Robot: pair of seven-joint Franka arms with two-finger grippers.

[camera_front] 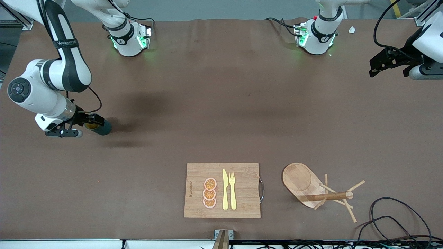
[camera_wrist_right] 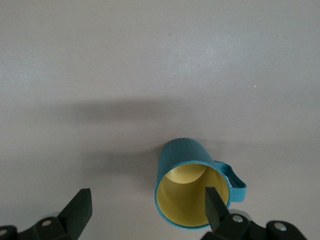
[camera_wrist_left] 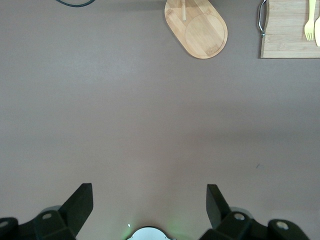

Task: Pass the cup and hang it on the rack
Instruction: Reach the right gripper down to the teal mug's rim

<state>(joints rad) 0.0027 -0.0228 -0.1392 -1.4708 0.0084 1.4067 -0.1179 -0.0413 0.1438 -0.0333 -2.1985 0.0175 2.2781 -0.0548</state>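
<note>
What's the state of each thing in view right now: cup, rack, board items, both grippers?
cup: upright on the table at the right arm's end, fingers still above it, not lifted.
rack: standing on the table, pegs bare.
cutting board: flat, carrying knife, fork and three orange slices.
right gripper: fingers open, above the cup.
left gripper: fingers open, empty, waiting above bare table.

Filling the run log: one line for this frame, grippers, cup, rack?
right gripper: open, still above cup | left gripper: open, waiting above bare table | rack: beside cutting board, no cup hung
</note>
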